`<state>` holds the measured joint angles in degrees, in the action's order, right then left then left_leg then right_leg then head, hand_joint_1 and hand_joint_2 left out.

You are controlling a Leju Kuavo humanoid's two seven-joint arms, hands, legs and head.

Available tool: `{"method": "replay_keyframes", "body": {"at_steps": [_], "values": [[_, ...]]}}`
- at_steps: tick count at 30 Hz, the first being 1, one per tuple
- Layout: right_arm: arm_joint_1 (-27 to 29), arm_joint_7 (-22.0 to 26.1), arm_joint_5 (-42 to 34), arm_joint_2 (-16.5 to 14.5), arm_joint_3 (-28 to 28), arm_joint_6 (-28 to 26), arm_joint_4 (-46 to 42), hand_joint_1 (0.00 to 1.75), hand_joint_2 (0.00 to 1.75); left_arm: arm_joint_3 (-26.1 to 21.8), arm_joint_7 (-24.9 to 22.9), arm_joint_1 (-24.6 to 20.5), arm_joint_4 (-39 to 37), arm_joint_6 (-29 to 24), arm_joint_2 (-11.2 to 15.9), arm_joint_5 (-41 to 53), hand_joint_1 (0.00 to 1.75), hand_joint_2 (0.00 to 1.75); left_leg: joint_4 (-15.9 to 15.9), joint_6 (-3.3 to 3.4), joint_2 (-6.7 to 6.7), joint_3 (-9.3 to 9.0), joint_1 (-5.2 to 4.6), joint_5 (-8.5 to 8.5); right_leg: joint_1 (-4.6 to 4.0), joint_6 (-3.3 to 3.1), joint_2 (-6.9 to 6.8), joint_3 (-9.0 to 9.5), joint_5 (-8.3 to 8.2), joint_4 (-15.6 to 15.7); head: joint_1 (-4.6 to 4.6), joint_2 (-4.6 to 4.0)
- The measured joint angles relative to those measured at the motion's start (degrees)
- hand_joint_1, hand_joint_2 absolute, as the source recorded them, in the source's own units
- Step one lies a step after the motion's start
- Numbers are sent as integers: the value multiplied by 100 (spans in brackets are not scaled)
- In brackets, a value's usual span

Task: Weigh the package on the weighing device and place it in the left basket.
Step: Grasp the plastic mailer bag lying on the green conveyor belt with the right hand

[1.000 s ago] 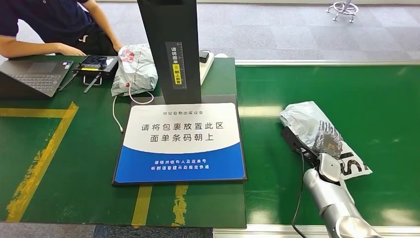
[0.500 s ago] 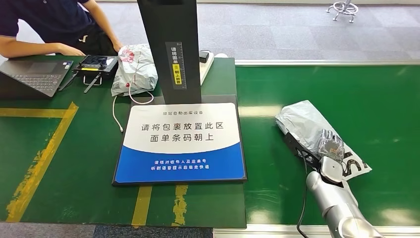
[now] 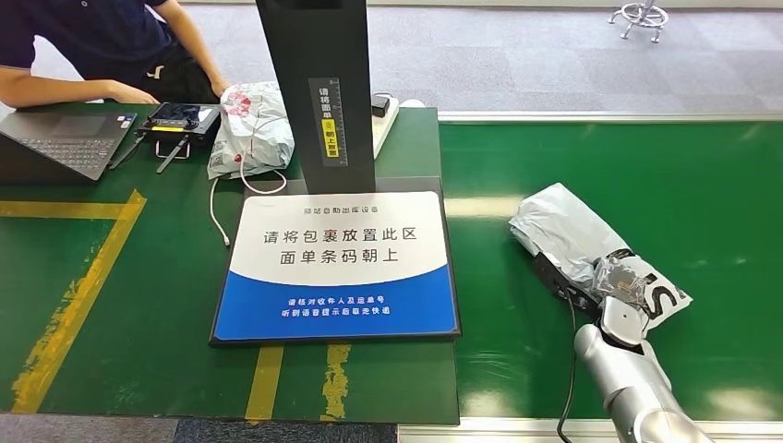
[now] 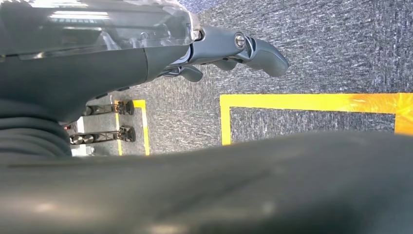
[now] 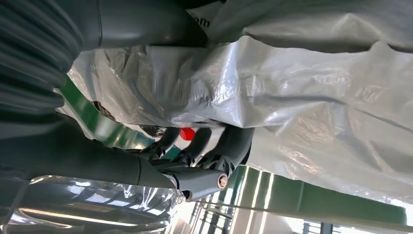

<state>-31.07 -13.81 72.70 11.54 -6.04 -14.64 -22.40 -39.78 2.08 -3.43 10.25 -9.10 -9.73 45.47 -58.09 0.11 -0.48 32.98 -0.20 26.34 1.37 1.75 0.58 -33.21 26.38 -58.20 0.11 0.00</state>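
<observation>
Right hand [image 3: 617,277]: fingers [image 5: 229,144] are closed on the grey package [image 3: 572,231], gripped at its near end for lifting
Package: lies on the green belt [image 3: 720,203]; the scale [image 3: 337,268] is well apart, to the hand's left
Left hand [image 4: 234,46]: hangs over the floor; fingers loosely apart, nothing held

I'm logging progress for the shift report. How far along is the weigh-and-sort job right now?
Done: nothing finished; the white-and-blue weighing platform is bare. In hand: the right hand grips the crinkled grey plastic package, fingers curled into the film, with the package on the green conveyor belt. The left hand hangs over grey carpet, holding nothing. Left: carry the package to the platform, weigh it, then put it in the left basket.
</observation>
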Motion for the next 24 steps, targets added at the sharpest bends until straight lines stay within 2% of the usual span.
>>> {"method": "replay_keyframes", "body": {"at_steps": [12, 24], "values": [[84, 123, 12, 2, -107, -147, -39, 175, 175, 0, 28, -1, 0, 29, 0, 57, 0, 0, 0, 0, 0, 1, 0, 0, 0, 0, -1, 1, 0, 0, 0, 0], [168, 559, 247, -171, -158, -732, -479, 175, 175, -28, 43, -1, 0, 19, 0, 50, 0, 0, 1, 0, -1, 3, 0, 0, 0, 0, 0, -1, 0, -1, 0, 0]]}}
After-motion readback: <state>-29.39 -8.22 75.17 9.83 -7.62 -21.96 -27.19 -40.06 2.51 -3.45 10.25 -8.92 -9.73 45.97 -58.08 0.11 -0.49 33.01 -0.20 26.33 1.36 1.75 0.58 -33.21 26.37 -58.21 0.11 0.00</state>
